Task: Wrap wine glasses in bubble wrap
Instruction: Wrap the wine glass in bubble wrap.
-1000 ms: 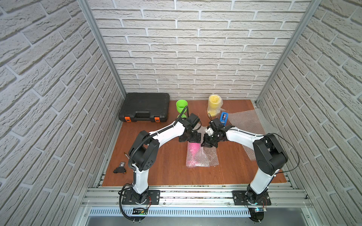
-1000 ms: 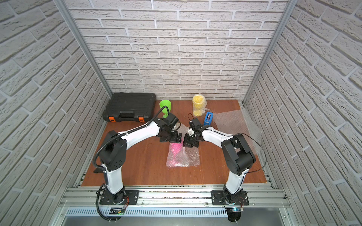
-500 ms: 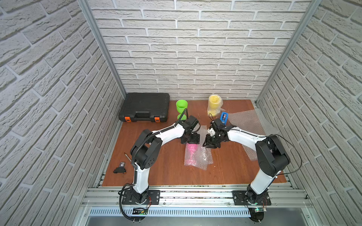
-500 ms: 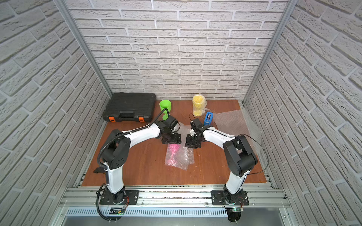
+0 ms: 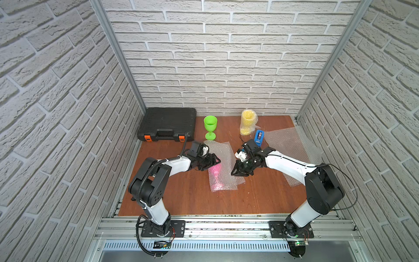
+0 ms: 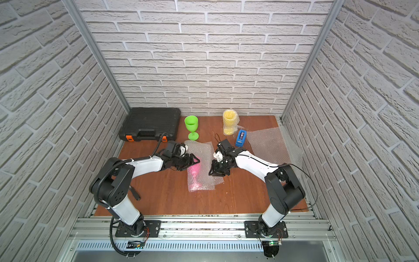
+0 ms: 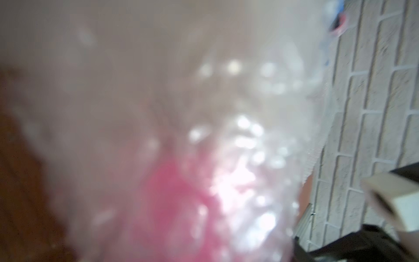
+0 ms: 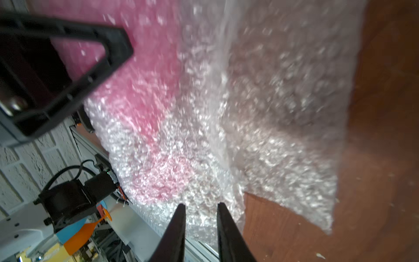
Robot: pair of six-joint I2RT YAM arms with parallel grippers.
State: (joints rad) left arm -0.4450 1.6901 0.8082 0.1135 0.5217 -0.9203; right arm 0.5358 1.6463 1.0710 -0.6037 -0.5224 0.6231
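Where the left arm reaches across the tabletop [image 5: 181, 199], the left end effector [image 5: 214, 160] sits at the left edge of the bubble wrap [image 5: 223, 152]. One of its black fingers [image 8: 108, 56] lies over pink-tinted film in the right wrist view. Its jaws are wide apart, most likely closed on the film, and blurred wrap fills the left wrist view at close range.

Just right of this end effector, the pink goblet [image 5: 215, 175] lies under the wrap. It shows only as a pink tint, and its outline cannot be made out.

Right of the goblet, the right end effector [image 5: 235, 173] points down at the right edge of the same sheet. Its fingers [image 8: 179, 226] stand a narrow gap apart with nothing gripped between them.

Behind the left end effector are a closed black tool case [image 5: 167, 123] and the bare green goblet [image 5: 210, 127], which stands upright. Behind the right end effector stands the yellow goblet [image 5: 247, 122], wrapped in film, with a blue tape dispenser [image 5: 259, 137] just beside it. A spare bubble wrap sheet [image 5: 285, 145] lies to the right, partly covered by the right arm.
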